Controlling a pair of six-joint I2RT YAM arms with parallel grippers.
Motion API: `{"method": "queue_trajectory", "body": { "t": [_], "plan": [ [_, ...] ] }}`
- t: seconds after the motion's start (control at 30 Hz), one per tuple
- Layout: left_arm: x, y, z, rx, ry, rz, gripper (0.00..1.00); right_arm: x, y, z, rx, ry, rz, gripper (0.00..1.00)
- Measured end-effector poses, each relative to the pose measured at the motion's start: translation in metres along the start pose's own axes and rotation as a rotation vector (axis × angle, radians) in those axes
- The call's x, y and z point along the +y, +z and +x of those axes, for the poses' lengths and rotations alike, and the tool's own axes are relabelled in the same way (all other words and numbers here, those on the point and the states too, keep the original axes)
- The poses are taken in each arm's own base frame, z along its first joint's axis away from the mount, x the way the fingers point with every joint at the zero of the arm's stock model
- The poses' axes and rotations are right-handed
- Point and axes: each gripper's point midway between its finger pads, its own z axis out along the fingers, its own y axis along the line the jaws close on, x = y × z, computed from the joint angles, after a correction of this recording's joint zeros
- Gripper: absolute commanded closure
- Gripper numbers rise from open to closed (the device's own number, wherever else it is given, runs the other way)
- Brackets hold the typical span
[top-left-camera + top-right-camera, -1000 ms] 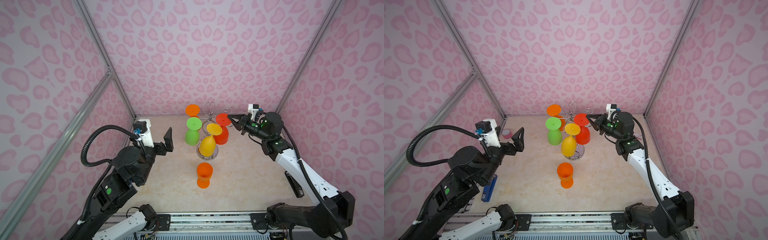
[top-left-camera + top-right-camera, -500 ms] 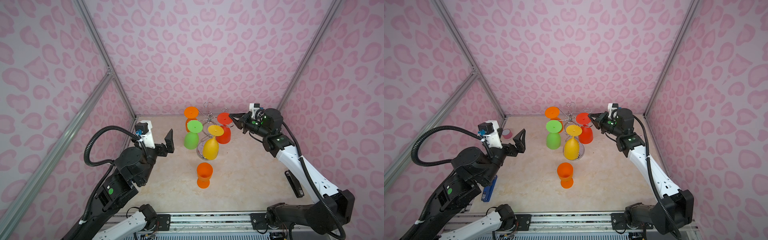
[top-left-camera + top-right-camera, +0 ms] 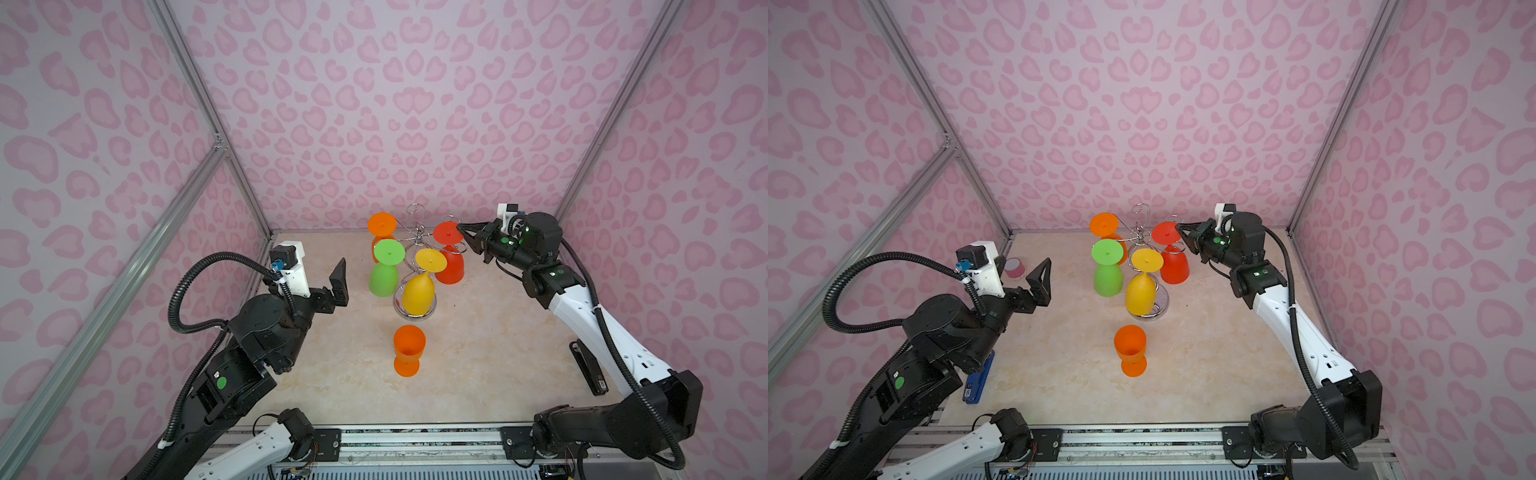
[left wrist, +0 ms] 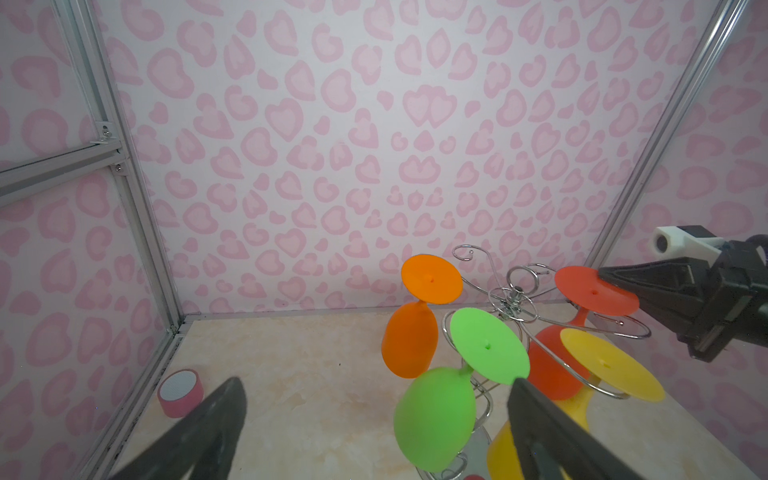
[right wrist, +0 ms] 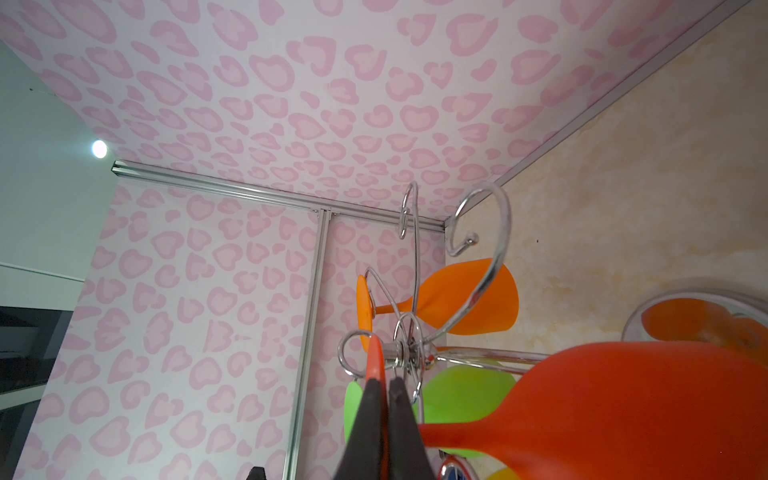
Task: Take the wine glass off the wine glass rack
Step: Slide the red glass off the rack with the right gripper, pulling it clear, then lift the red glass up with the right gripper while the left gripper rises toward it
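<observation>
Right tool (image 5: 385, 384) pinches the red wine glass's (image 3: 451, 266) foot, left tool (image 4: 376, 388) wide; rack base (image 3: 415, 318) half hidden.

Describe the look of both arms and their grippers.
Both arms are black-jointed with white links. The left arm carries a ribbed black hose, a green round sticker and a white camera mount; the right arm has a thin black cable. The left gripper and right gripper have black, tapering triangular fingers.

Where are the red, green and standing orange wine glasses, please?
red wine glass (image 3: 446, 234): in a top view, its foot.
green wine glass (image 3: 389, 251): in a top view, its foot.
standing orange glass (image 3: 409, 343): in a top view, its bowl.
</observation>
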Motion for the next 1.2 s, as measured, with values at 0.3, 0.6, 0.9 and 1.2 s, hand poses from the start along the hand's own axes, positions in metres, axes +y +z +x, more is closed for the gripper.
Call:
{"method": "queue_trajectory", "body": {
  "t": [0.3, 0.6, 0.9, 1.2],
  "plan": [
    [0.000, -0.001, -0.001, -0.002, -0.002, 0.004, 0.00, -0.010, -0.004, -0.015, -0.049, 0.018, 0.018, 1.00],
    [-0.001, 0.000, 0.000, 0.000, -0.005, 0.008, 0.00, -0.012, -0.027, -0.036, -0.123, 0.021, 0.012, 1.00],
    [-0.005, -0.002, 0.000, 0.001, -0.014, 0.037, 0.00, -0.023, -0.078, -0.065, -0.252, 0.026, 0.012, 1.00],
    [-0.065, 0.005, 0.011, 0.067, 0.012, 0.326, 0.00, 0.029, -0.187, -0.081, -0.491, -0.115, -0.136, 1.00]
  ]
}}
